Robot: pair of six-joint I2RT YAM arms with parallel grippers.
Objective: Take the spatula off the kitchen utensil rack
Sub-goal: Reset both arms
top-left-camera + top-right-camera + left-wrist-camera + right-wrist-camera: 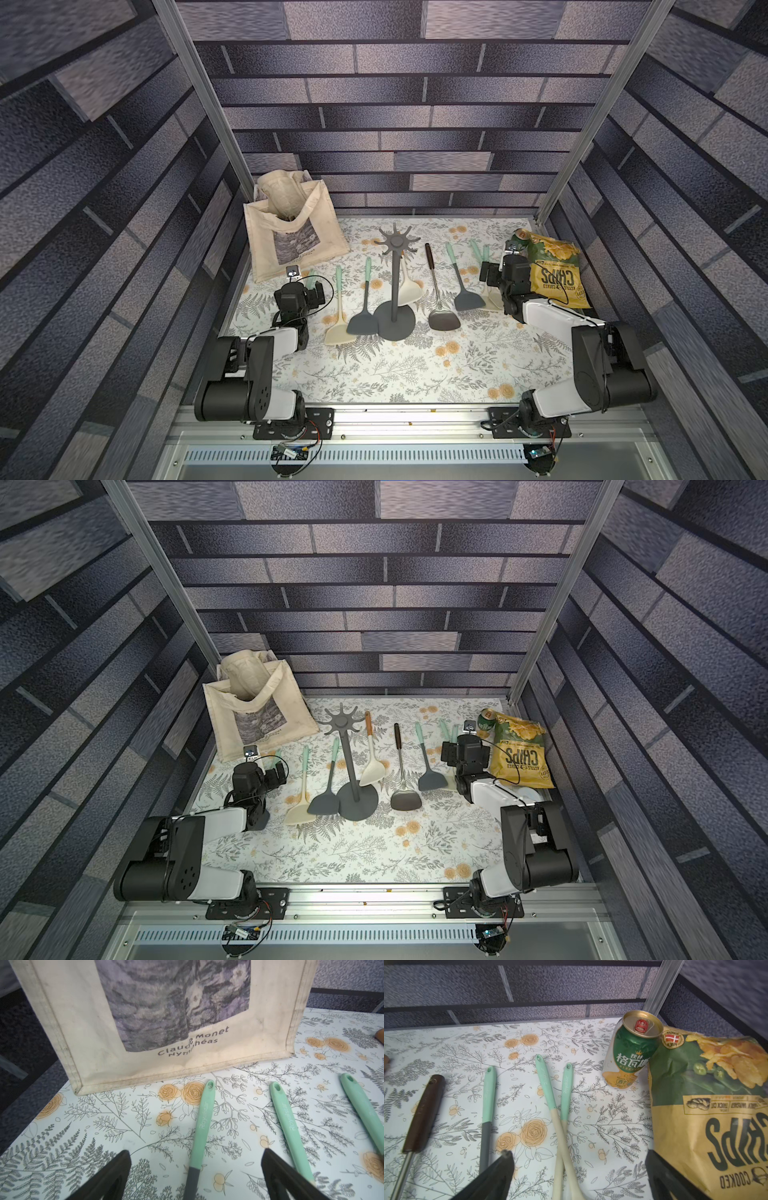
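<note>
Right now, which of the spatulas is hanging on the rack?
None; the cream spatula with the orange-brown handle lies on the table by the kitchen utensil rack. The other spatulas lie flat on the table, with mint or dark handles.

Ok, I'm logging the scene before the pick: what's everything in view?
Rack: one, dark grey, centre.
Orange-brown-handled spatula: one, cream, lying by the rack.
Mint-handled spatulas: six, grey or cream, lying both sides of the rack.
Metal spatula: one, brown handle, right of the rack.
Tote: one, cream, back left.
Chips: one, green and yellow, back right.
Can: one, green, beside chips.
Table: one, floral, underneath.
Left gripper: one, black, open over a mint handle.
Right gripper: one, black, open over crossed cream spatulas.
</note>
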